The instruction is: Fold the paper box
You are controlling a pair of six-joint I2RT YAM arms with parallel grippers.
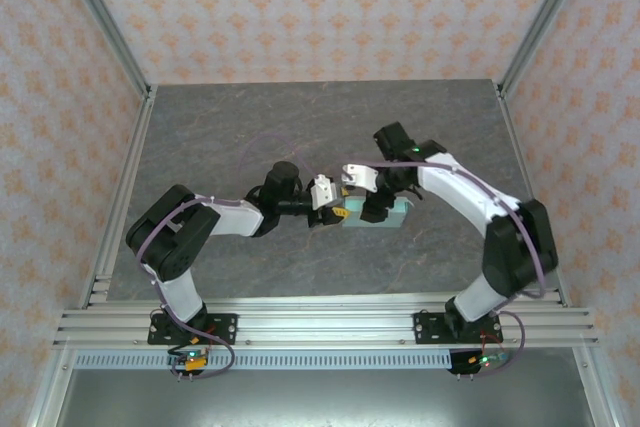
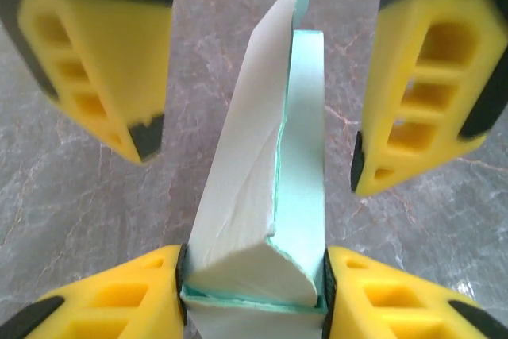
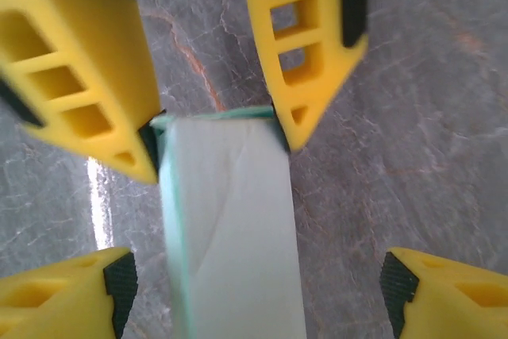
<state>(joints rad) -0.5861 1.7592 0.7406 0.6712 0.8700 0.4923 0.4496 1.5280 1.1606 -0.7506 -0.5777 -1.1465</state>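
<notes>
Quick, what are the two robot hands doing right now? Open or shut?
Left gripper: closed, holding the end of the paper box.
Right gripper: open, fingers either side of the box, not touching it.

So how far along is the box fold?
Done: the paper box is formed into a narrow box shape. In hand: left gripper pinches one end; right gripper is open, straddling it. To do: the top flap stands tilted, apparently not tucked down.

We see bright, even, diffuse light from above, with faint soft shadows on the surface (image 1: 300,127) under the jaws. Both wrist views show the jaws blurred up close, and the right one catches a pale glare streak on the surface beside them
</notes>
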